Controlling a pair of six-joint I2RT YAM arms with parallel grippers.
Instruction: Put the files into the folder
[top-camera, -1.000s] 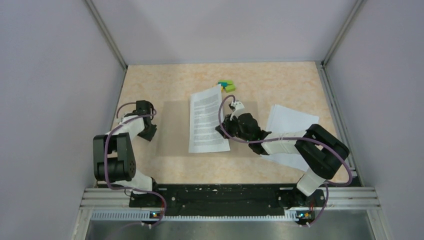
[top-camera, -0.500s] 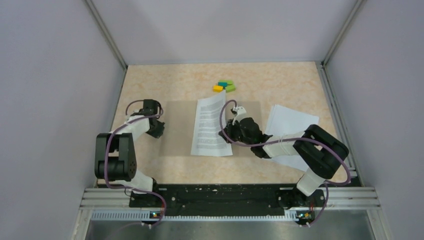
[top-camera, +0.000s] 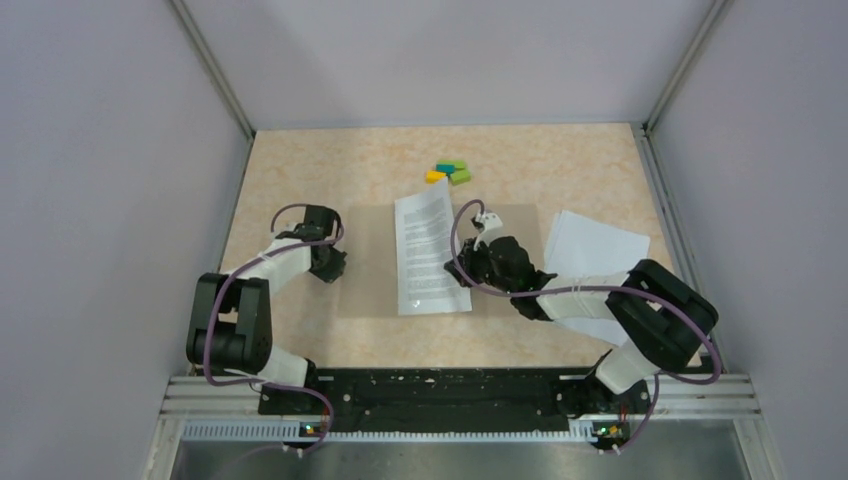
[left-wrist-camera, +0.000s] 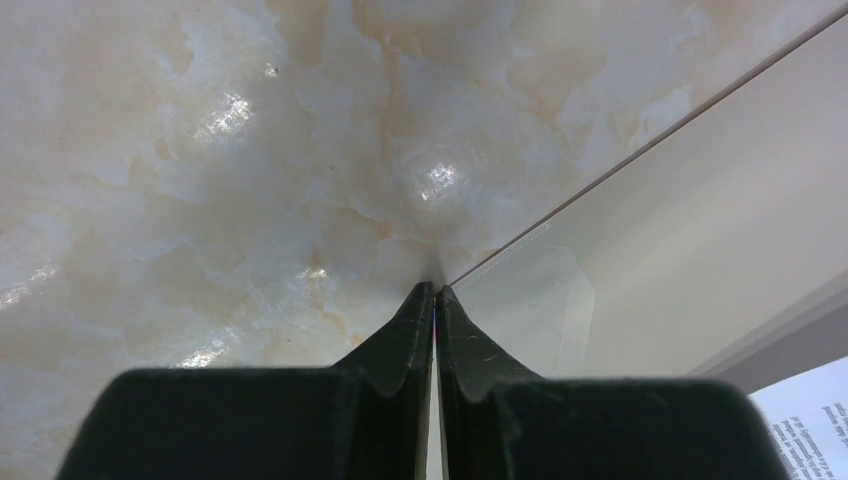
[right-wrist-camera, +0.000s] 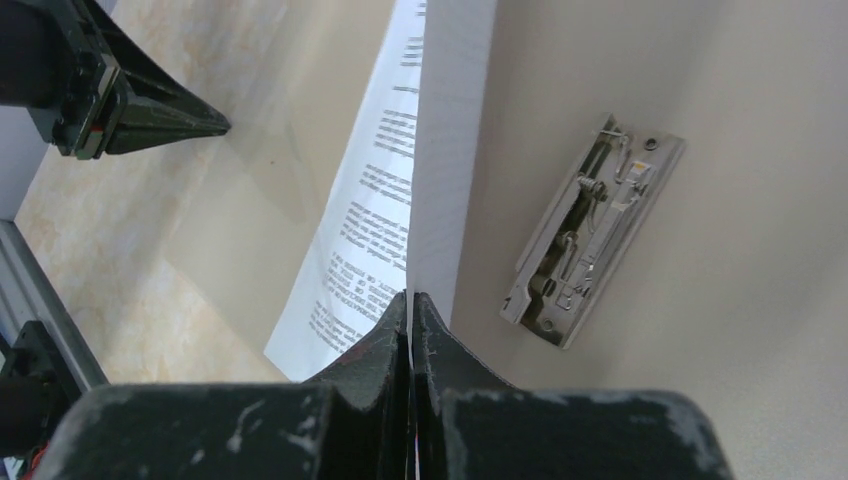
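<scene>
Table (top-camera: 300, 160): beige, marbled surface with walls on three sides; both arm bases sit at its near edge.
Folder (top-camera: 370, 270): tan card, lying open and flat in the middle of the table, its long side running left to right.
Metal clip (right-wrist-camera: 590, 240): silver, fixed to the folder's inner face, just to the right of the lifted paper edge in the right wrist view.
Clear pocket (left-wrist-camera: 545, 300): a see-through flap on the folder's inside corner, next to the left fingertips.
Printed sheet (top-camera: 430, 255): white with black text, lying on the open folder roughly at its middle, with its far end poking past the folder's far edge. Its right edge is curled up off the card.
Right gripper (top-camera: 468, 268): fingers pinched tight on the raised right edge of the printed sheet, low over the folder.
Left gripper (top-camera: 335, 268): fingers pressed together, tips at the folder's left edge where card meets table. Whether any card is caught between them cannot be told.
Stack of paper (top-camera: 595, 250): white sheets on the table to the right of the folder, partly under the right arm.
Blocks (top-camera: 448, 172): small yellow, green and blue pieces clustered beyond the folder's far edge, apart from it.
</scene>
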